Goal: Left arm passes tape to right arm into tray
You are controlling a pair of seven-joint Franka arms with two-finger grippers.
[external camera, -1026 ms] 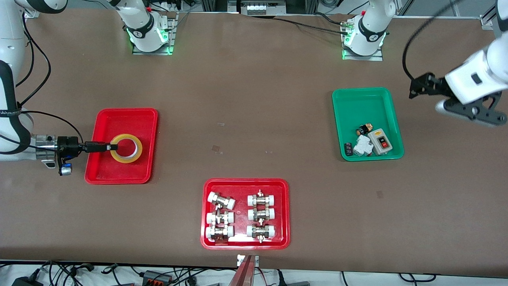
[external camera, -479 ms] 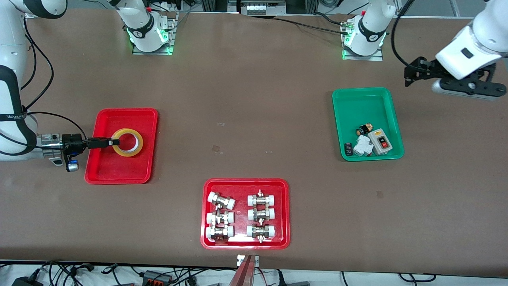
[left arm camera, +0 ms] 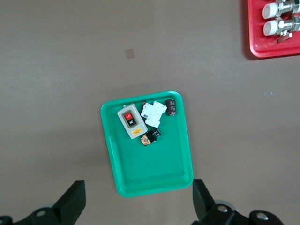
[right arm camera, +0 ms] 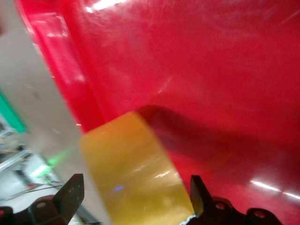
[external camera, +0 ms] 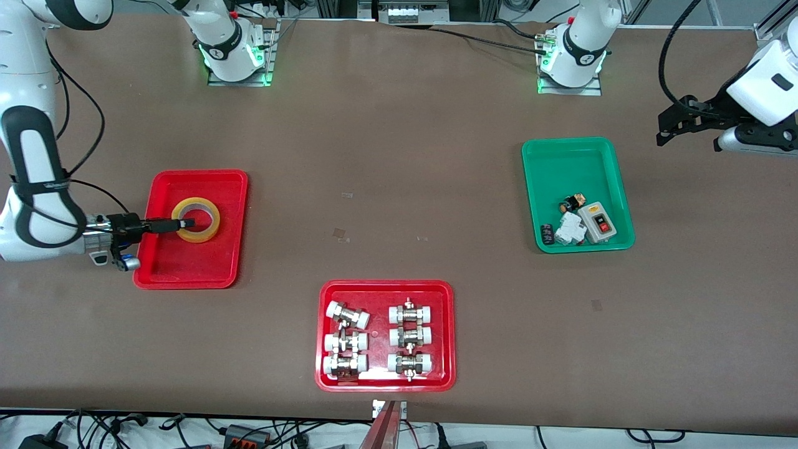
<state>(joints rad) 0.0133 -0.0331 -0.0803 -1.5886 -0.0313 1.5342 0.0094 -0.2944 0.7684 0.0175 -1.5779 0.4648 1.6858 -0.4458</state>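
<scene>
Lower than a second ago, the tape [external camera: 196,219] sits in the tray [external camera: 163,269], between the right gripper's open fingers; the left gripper [external camera: 666,126] has retreated past the green tray [external camera: 592,149]. Left wrist view: its fingers [left arm camera: 72,202] spread wide above that tray [left arm camera: 176,172]. Right wrist view: tape [right arm camera: 136,173] fills the jaws over the red floor [right arm camera: 211,70].

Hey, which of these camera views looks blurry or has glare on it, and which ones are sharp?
Right wrist view: soft and smeared, the yellowish translucent roll of packing tape fills the foreground out of focus, and white glare streaks the plain red plastic tray. Front view: sharp and evenly lit, with green lights glowing at the arm bases. Left wrist view: crisp, flat light on the green plastic tray.
</scene>
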